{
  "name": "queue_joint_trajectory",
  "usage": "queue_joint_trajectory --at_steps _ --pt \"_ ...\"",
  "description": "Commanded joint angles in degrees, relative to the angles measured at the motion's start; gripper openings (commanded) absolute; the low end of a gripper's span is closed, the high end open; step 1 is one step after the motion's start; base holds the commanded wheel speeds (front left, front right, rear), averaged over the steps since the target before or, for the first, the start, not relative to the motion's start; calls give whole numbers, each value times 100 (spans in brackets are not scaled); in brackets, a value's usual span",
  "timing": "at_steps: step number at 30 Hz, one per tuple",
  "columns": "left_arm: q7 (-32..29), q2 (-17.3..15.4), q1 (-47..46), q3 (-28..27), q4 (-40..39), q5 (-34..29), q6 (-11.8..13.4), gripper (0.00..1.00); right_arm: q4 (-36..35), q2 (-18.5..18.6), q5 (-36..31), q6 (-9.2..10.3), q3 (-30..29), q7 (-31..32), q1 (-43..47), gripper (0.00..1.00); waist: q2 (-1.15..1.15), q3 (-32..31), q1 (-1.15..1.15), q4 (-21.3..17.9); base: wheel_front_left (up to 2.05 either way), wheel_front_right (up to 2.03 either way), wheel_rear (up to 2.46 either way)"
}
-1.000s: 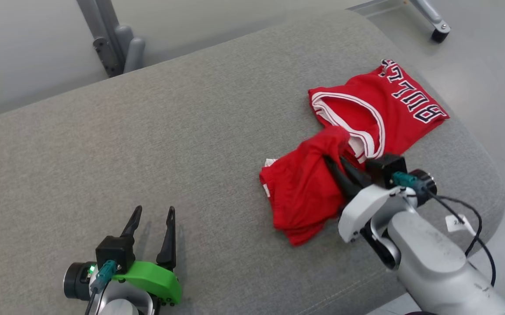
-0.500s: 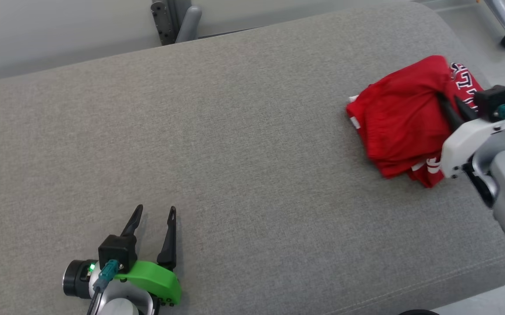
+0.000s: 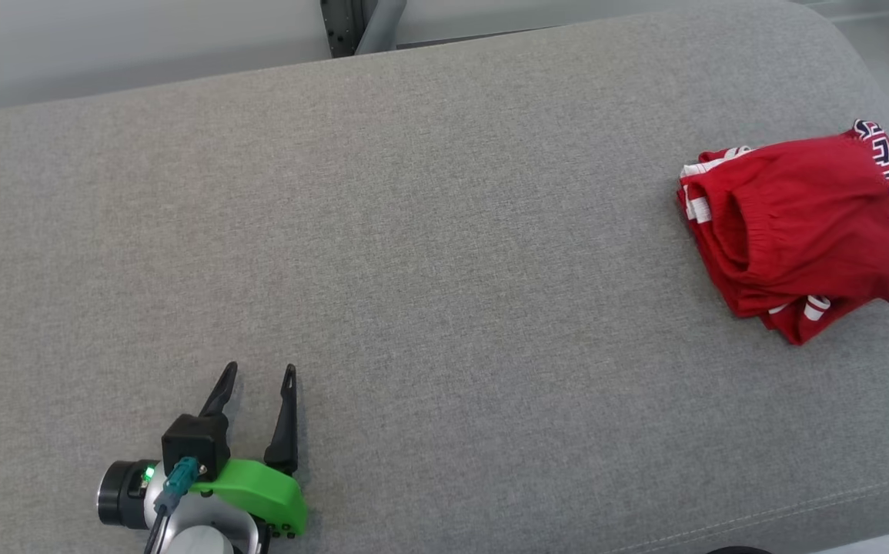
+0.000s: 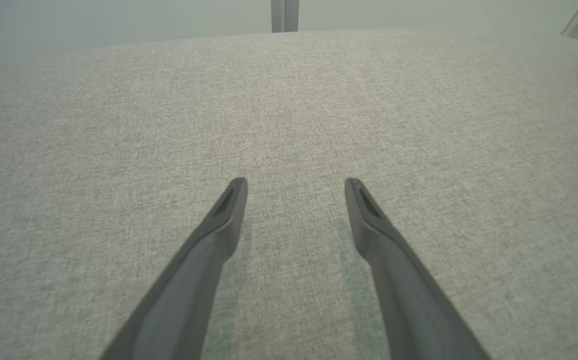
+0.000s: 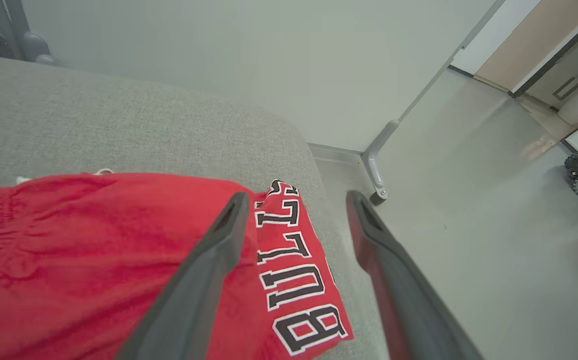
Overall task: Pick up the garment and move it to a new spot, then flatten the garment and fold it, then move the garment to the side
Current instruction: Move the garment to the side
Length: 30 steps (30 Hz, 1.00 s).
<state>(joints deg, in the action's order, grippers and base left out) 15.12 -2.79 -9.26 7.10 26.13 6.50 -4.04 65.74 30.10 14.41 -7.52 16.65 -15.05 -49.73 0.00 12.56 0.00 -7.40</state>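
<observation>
High head, low wrists, shared garment (image 3: 790, 223)

Garment (image 3: 798, 223) red cloth, matt; cushion (image 3: 413, 231) grey woven fabric, rough.

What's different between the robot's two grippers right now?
The left gripper hangs over bare grey cushion, far from the red garment; the right gripper is at the garment's lettered edge. The left gripper has a green base; the right gripper's is white. Both have their jaws wide open, holding nothing.
</observation>
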Motion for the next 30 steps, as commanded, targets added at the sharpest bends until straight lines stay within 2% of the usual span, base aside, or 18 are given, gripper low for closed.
queue_joint_trajectory --at_steps 1,6,10,11,12,18,27,30 --pt "-4 -25 -2 -50 13 -6 41 100 -150 -46 -199 8 -226 -14 55 100 0 -40 0 -22 0 0 0" --pt "-4 -26 74 -138 41 9 123 100 -1147 -588 -886 8 -1295 -13 623 100 0 -204 0 -90 0 0 0" --pt "-4 -27 134 -222 40 27 166 100 -1969 -1255 -1131 8 -1684 -13 1152 100 0 -351 0 -121 0 0 0" --pt "-4 -26 176 -244 59 -10 201 100 -2300 -1548 -1149 8 -1639 -13 1374 100 0 -414 0 -133 0 0 0" --pt "-4 -26 184 -247 60 -8 209 100 -2453 -1675 -1106 8 -1604 -14 1474 100 0 -445 0 -134 0 0 0" --pt "-4 -27 303 -285 43 92 271 100 -3011 -2240 -826 8 -1204 -13 2094 100 0 -641 0 -88 0 0 0" --pt "-4 -27 499 -329 83 127 341 100 -3260 -2536 -653 8 -913 -14 2816 100 0 -899 0 98 0 0 0" --pt "-4 -27 580 -348 75 167 362 100 -3331 -2598 -621 8 -993 -14 3057 100 0 -1000 0 173 0 0 0"
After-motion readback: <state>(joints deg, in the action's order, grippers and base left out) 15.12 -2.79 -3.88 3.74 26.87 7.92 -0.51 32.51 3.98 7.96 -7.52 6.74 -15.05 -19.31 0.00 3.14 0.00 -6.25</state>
